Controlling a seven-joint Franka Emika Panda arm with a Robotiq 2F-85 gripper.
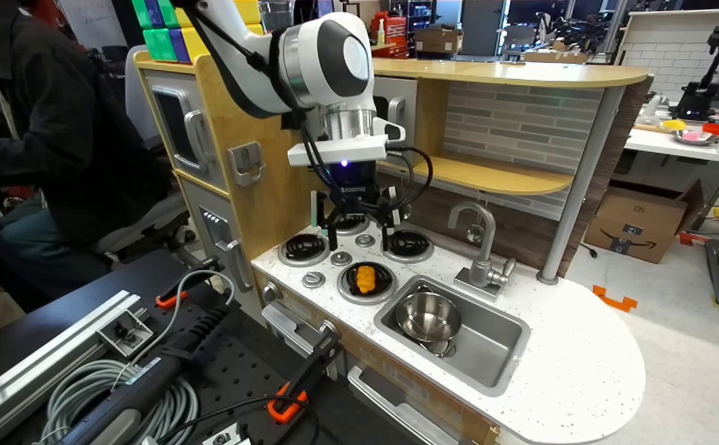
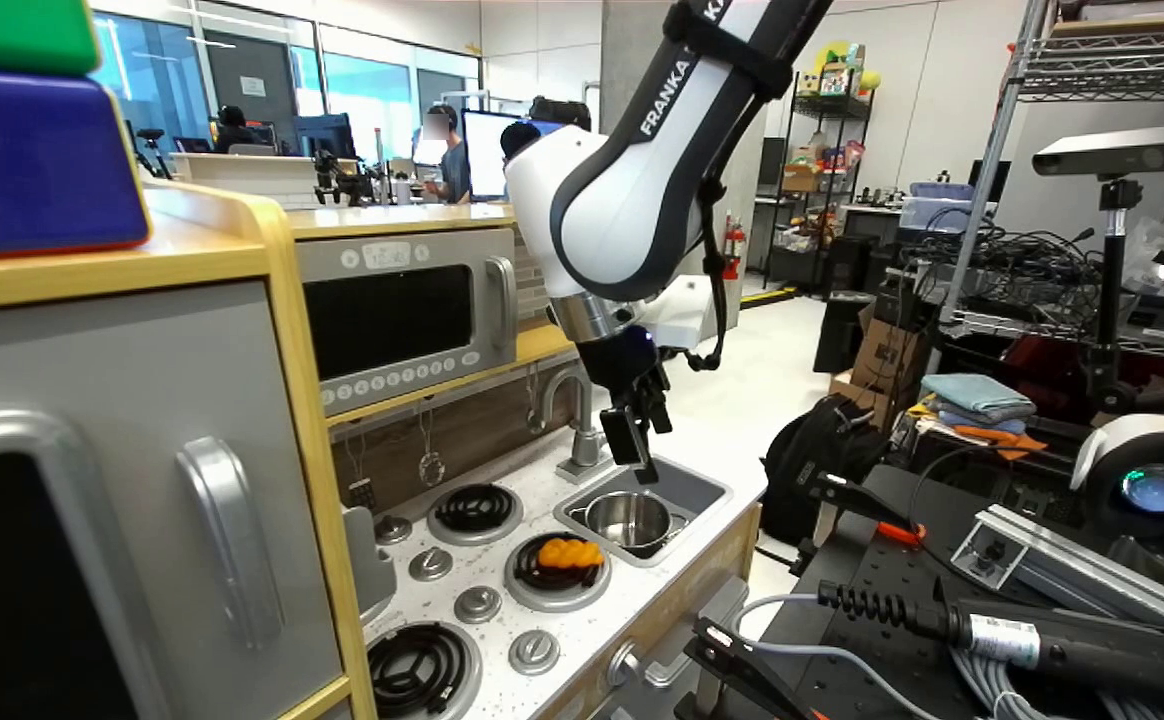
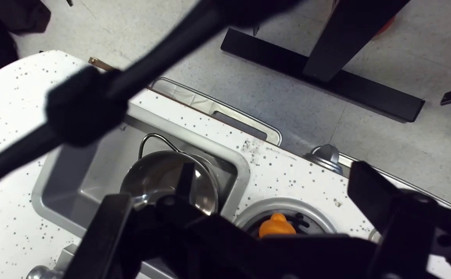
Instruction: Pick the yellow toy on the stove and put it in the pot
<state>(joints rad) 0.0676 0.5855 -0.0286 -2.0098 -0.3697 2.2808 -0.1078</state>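
The yellow-orange toy (image 1: pixel 365 280) lies on a black burner of the stove (image 1: pixel 350 300), the one nearest the sink. It also shows on that burner in an exterior view (image 2: pixel 570 553), and partly in the wrist view (image 3: pixel 276 226), where the gripper body hides its lower part. The silver pot (image 1: pixel 428 318) stands upright in the sink basin beside that burner; it also shows in an exterior view (image 2: pixel 628 520) and in the wrist view (image 3: pixel 163 174). My gripper (image 1: pixel 359 240) is open and empty, above the stove, apart from the toy, with its fingers pointing down.
The steel sink basin (image 1: pixel 489 364) has a faucet (image 1: pixel 485 247) behind it. A shelf with a microwave (image 2: pixel 402 315) overhangs the stove's back. A tall wooden cabinet (image 1: pixel 267 161) borders the stove. A black table with cables and clamps (image 1: pixel 236 358) stands in front.
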